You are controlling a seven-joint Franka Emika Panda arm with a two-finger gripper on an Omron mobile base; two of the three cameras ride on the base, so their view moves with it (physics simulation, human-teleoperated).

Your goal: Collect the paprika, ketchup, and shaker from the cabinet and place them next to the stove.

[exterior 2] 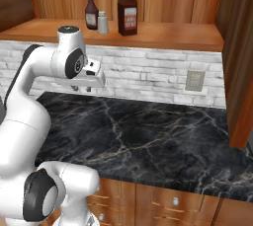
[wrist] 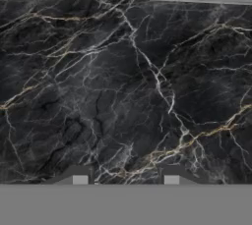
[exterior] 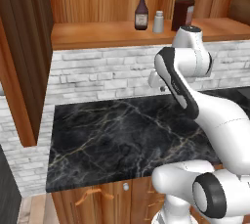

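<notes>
Above the claw (wrist: pixel 125 177), paprika (exterior 2: pixel 127 13), ketchup (exterior 2: pixel 91 12) and shaker (exterior 2: pixel 102 22) stand on the cabinet (exterior 2: pixel 163 33) shelf; its fingers, partly spread, hold nothing. Reaching up could topple the crowded bottles.

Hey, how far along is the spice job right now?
Nothing is moved yet: the paprika, ketchup and shaker stand together on the cabinet shelf. The end effector holds nothing, with black counter between its fingertips. All three pickups remain.

Both base views look forward and down, sharing the black marble counter (exterior: pixel 122 135); the hand view faces it closely beyond the fingertips (wrist: pixel 78 177).
</notes>
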